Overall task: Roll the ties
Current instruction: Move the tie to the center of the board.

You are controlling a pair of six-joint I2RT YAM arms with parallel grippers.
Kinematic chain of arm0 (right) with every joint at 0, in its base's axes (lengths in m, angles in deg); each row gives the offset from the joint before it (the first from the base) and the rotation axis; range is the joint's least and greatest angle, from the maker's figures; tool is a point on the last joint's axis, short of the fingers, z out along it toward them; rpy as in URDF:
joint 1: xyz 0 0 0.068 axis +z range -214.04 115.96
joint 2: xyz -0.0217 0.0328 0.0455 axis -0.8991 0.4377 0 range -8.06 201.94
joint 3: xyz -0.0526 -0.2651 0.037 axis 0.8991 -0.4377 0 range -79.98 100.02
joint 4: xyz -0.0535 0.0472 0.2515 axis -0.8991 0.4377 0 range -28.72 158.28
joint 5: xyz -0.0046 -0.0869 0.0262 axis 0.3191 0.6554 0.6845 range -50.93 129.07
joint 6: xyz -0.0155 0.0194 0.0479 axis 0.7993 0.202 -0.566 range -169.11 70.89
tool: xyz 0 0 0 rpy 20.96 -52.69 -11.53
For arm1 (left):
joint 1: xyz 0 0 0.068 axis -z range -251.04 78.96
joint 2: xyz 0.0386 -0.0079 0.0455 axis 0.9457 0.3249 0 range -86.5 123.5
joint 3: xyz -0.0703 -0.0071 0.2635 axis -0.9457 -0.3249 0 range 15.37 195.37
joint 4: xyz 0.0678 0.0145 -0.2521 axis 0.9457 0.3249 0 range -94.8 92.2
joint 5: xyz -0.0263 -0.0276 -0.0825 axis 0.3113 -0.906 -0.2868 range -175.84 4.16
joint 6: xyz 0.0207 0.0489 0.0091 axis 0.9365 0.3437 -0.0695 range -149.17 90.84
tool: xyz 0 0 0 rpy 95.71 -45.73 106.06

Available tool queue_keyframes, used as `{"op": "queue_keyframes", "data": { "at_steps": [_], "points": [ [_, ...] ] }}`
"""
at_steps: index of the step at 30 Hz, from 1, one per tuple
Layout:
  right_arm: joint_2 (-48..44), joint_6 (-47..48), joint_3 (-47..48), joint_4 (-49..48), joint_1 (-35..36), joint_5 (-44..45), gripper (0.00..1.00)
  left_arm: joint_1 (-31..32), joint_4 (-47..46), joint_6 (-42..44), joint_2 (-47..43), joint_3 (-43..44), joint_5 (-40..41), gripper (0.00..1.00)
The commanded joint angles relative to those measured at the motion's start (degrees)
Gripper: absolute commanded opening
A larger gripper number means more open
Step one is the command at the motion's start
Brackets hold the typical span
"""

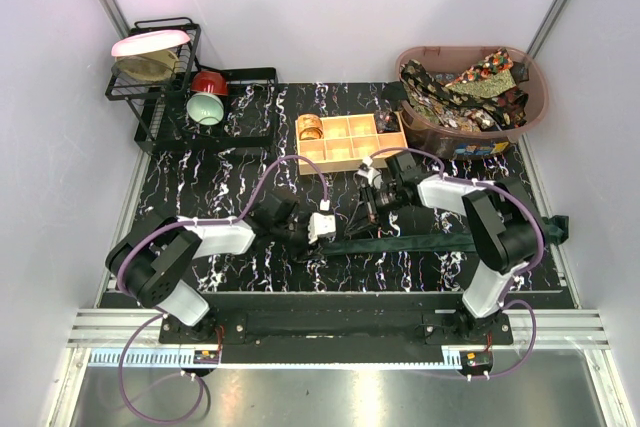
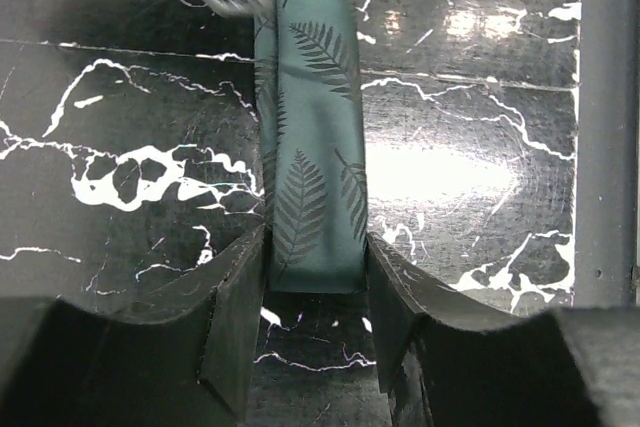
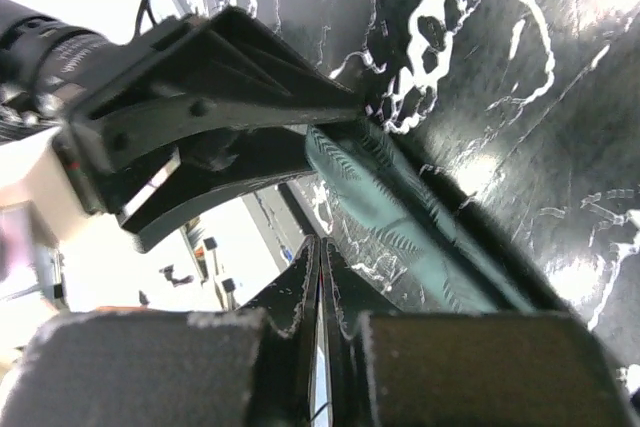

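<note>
Marble-look table: green tie flat by near edge for rolling; left gripper straddles its tip, grip unclear; right gripper clenched.

**Top external view:** fixed high above, on the near side of the long dark green leaf-printed fabric tie. It looks steeply down on the whole black white-veined marble-pattern desk, so the tie appears small.

**Left wrist view:** very near, facing straight down on the tie, framed by the left hand.

**Right wrist view:** very near and tilted, looking past the right hand along the tie.

**Shared area:** all three views show the stretch of tie at the left hand.
</note>
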Motion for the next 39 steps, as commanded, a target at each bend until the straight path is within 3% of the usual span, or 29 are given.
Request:
{"op": "queue_keyframes", "data": {
  "at_steps": [1, 8, 16, 25, 32, 35, 39],
  "points": [
    [5.19, -1.66, 0.74, -2.44, 1.41, -2.69, 0.06, 0.42, -1.18, -3.77, -0.73, 0.42, 2.27, 0.46],
    [6.08, -3.5, 0.22, -6.58, 4.4, -3.14, 0.05, 1.65, -1.09, -5.71, -0.55, 0.51, 4.12, 0.45],
    [-0.07, -2.36, -0.66, -2.27, 4.32, -1.91, 0.06, 2.09, -1.0, -5.63, 0.59, 1.04, 5.26, 0.43],
    [10.73, -0.16, 0.83, -1.92, 4.23, 0.55, 0.04, 2.18, -0.91, -6.59, 0.85, 1.39, 5.88, 0.42],
    [14.25, 0.36, 1.45, -1.22, 4.23, 3.19, 0.02, 2.26, -0.48, -7.3, -0.02, 1.57, 5.53, 0.55],
    [14.78, 0.36, 1.27, -0.87, 3.88, 3.54, 0.02, 2.26, -0.48, -7.3, -0.55, 1.39, 5.44, 0.54],
    [15.57, 0.01, 1.89, -0.52, 3.44, 3.37, 0.02, 2.26, -0.48, -7.21, -0.99, 1.3, 5.26, 0.36]
  ]
}}
